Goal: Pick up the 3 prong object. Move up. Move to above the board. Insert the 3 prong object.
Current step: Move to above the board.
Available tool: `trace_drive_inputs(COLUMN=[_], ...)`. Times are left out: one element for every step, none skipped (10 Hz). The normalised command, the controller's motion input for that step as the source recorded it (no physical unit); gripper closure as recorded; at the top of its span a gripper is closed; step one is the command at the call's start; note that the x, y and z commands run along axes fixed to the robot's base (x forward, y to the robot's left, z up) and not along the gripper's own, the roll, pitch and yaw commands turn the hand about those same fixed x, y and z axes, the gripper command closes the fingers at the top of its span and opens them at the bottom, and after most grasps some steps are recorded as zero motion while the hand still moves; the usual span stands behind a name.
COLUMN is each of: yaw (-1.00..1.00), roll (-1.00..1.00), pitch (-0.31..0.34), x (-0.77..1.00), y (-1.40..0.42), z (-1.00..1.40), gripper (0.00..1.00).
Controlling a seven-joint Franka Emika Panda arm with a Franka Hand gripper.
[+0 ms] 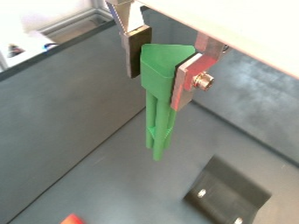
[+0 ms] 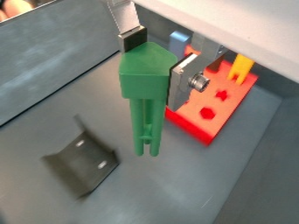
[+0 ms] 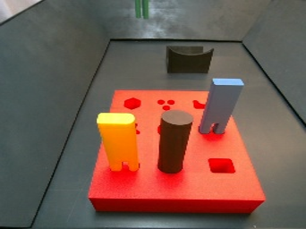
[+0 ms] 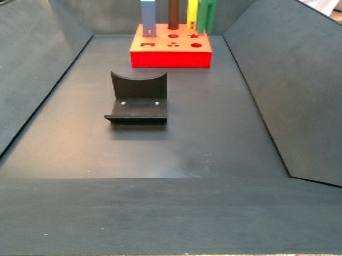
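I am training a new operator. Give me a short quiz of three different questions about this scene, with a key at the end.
1. True or false: the gripper is shut on the 3 prong object, lifted off the floor.
2. Which pieces stand in the board?
A. only a yellow block
B. a yellow block, a dark cylinder and a blue-grey block
C. none
3. Fill in: the dark L-shaped part standing on the floor, apart from the board, is the ____.

Key
1. True: in both wrist views the jaws clamp its wide top and the prongs hang free above the floor.
2. B
3. fixture
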Motion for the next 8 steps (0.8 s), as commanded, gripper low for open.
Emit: trace_drive_inputs(yaw=[0.09, 0.05, 0.02, 0.02, 0.01, 0.01, 0.01, 0.01], roll=[0.03, 0.00, -0.01, -0.01, 0.01, 0.00, 0.01, 0.02], pitch=[0.273, 0.225, 0.167, 0.135, 0.109, 0.109, 0.115, 0.121], x=[0.13, 0.14, 0.15, 0.16, 0.17, 0.18, 0.22, 0.21], y=[-1.00, -1.00, -1.00, -1.00, -1.00, -1.00, -1.00, -0.86], z=[0.17, 0.16, 0.16, 0.17, 0.17, 0.17, 0.18, 0.15], gripper=[1.00, 1.00, 1.00, 1.00, 1.00, 1.00, 1.00, 1.00])
